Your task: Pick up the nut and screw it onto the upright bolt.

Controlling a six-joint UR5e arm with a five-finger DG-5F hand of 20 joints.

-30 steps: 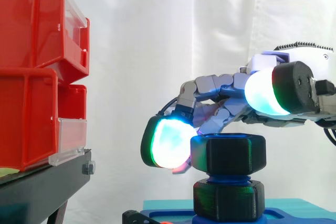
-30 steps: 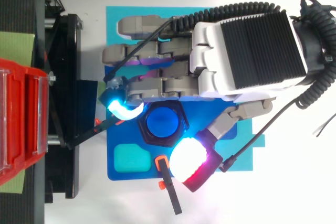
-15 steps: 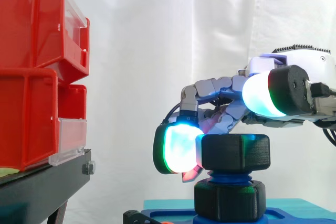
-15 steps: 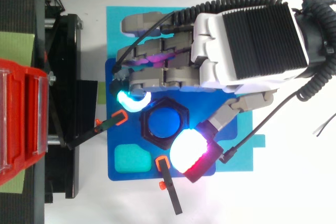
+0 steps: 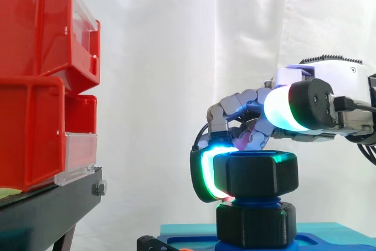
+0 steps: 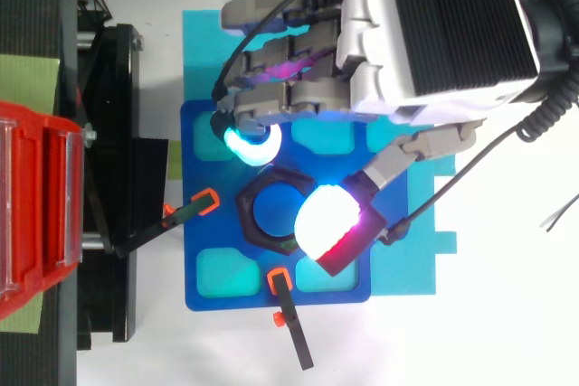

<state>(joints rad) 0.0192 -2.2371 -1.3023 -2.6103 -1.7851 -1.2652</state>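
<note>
A black hex nut (image 5: 255, 173) sits on the upright blue bolt (image 6: 271, 214), above a second black hex piece (image 5: 252, 224) at the bolt's foot. The bolt stands on a dark blue plate (image 6: 194, 296) over a cyan mat (image 6: 208, 33). My hand (image 6: 434, 33) reaches in from the right with curled fingers. One cyan-green fingertip pad (image 5: 205, 174) presses the nut's left side, which in the top view is its far edge. The white-red thumb pad (image 6: 326, 223) lies over the nut's near right edge; in the side view it (image 5: 285, 107) sits higher than the nut's top.
Stacked red bins (image 5: 35, 86) rest on a black stand (image 5: 47, 210) to the left. Two black clamps with orange tips (image 6: 204, 203) (image 6: 282, 282) hold the plate at its left and front edges. A white curtain hangs behind.
The hand shifted toward the far side of the plate. Its glowing fingertip swept round the nut's left side to its far edge, the thumb came over the nut, and the nut turned.
</note>
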